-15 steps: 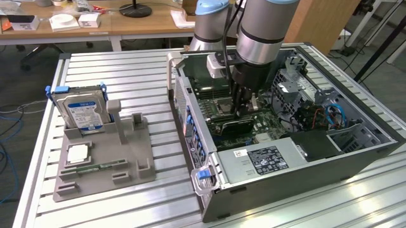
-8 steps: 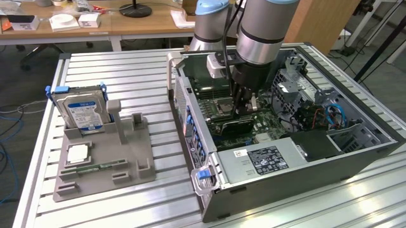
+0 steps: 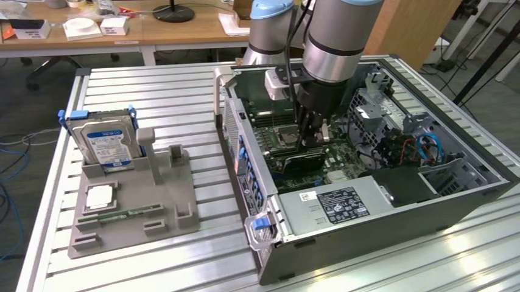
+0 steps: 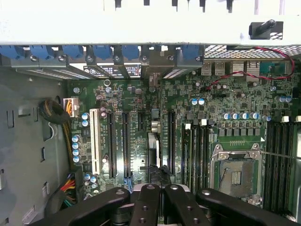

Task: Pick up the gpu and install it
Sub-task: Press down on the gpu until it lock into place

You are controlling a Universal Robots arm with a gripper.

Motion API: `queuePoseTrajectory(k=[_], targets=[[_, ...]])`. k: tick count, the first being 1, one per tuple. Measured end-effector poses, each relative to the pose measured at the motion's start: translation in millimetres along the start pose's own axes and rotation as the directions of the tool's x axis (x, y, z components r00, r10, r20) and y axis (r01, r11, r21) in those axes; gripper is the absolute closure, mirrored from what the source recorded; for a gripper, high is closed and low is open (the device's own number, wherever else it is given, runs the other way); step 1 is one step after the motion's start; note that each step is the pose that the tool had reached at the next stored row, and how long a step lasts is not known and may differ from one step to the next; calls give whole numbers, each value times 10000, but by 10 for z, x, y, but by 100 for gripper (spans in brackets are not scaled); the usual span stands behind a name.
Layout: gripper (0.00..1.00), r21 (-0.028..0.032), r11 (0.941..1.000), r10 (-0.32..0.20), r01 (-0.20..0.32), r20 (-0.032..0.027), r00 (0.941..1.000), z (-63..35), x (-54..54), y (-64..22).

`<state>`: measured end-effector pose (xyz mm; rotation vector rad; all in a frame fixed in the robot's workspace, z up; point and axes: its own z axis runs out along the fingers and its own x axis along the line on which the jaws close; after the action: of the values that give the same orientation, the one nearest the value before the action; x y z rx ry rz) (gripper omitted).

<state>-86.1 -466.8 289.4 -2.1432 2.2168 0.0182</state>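
My pincer (image 3: 313, 141) is down inside the open computer case (image 3: 455, 201), closed and empty above the gpu (image 3: 302, 160). In the exterior view the card sits straight beneath my fingertips, standing on its long edge on the motherboard (image 3: 276, 131): a thin, flat, dark rectangle, its black face turned toward the power supply (image 3: 337, 204) with the white-and-black label. I cannot make out its green board or its metal bracket from there.

Through my wrist view I look straight down its top edge. The card shows as a narrow dark strip (image 4: 153, 146) running away from my black fingers (image 4: 146, 205) toward the rear wall of the case, in line with the long black expansion slots (image 4: 126, 143) on either side of it. Its far end meets the row of slot covers with blue clips (image 4: 101, 52). Whether its lower edge is fully seated in a slot I cannot tell. The empty processor socket (image 4: 235, 174) lies off to one side of my fingers, the white slot (image 4: 94, 141) to the other.

Well apart from my pincer, outside the case, the grey holder (image 3: 130, 207) on the slatted table (image 3: 406, 267) carries the hard drive (image 3: 101, 140) upright, with a memory stick (image 3: 122, 216) lying flat.
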Motion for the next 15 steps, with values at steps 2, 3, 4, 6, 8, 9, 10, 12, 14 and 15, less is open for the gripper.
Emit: queuePoseTrajectory(k=[2,3,4,6,8,9,10,12,14,15], targets=[[89,0,10000,0,0,0,10000,0,0,0],[89,0,10000,0,0,0,10000,0,0,0],[89,0,10000,0,0,0,10000,0,0,0],[89,0,10000,0,0,0,10000,0,0,0],[89,10,10000,-1,1,0,10000,87,5,2],[89,24,10000,2,-2,-1,10000,148,7,4],[89,26,10000,2,-2,-2,10000,168,8,5],[89,30,10000,2,-2,-2,10000,204,10,7],[89,34,10000,2,-2,-2,10000,233,11,8],[89,33,10000,2,-2,-5,10000,232,12,8]])
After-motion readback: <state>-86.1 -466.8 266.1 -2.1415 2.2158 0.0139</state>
